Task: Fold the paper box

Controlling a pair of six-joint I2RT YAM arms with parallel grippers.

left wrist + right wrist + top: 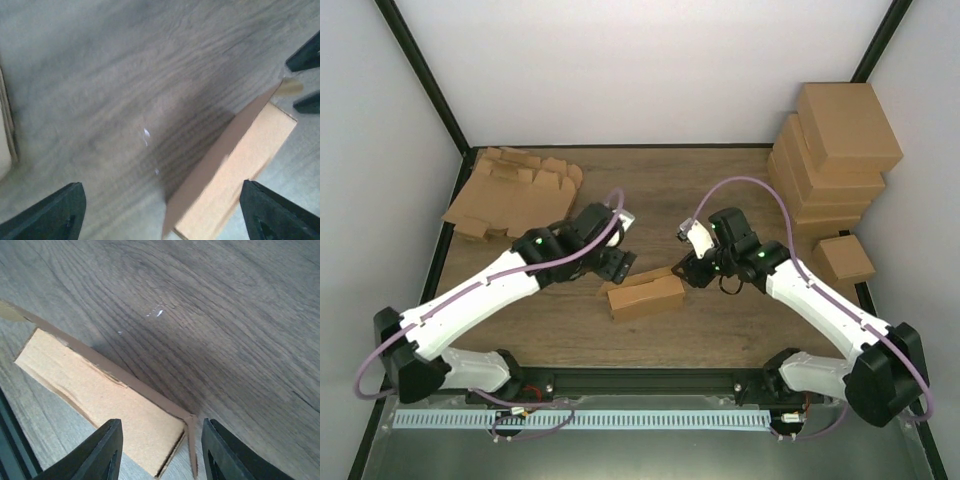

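Observation:
A small brown paper box sits on the wooden table between both arms, a long flap still standing up along its back edge. My left gripper is open just left of and above it; in the left wrist view the box lies between the wide-spread fingers, nearer the right finger, untouched. My right gripper is open at the box's right end; in the right wrist view its fingers straddle the box corner and a small side flap without gripping.
A pile of flat unfolded box blanks lies at the back left. A stack of finished boxes stands at the back right, with one smaller box in front of it. Black frame posts edge the table.

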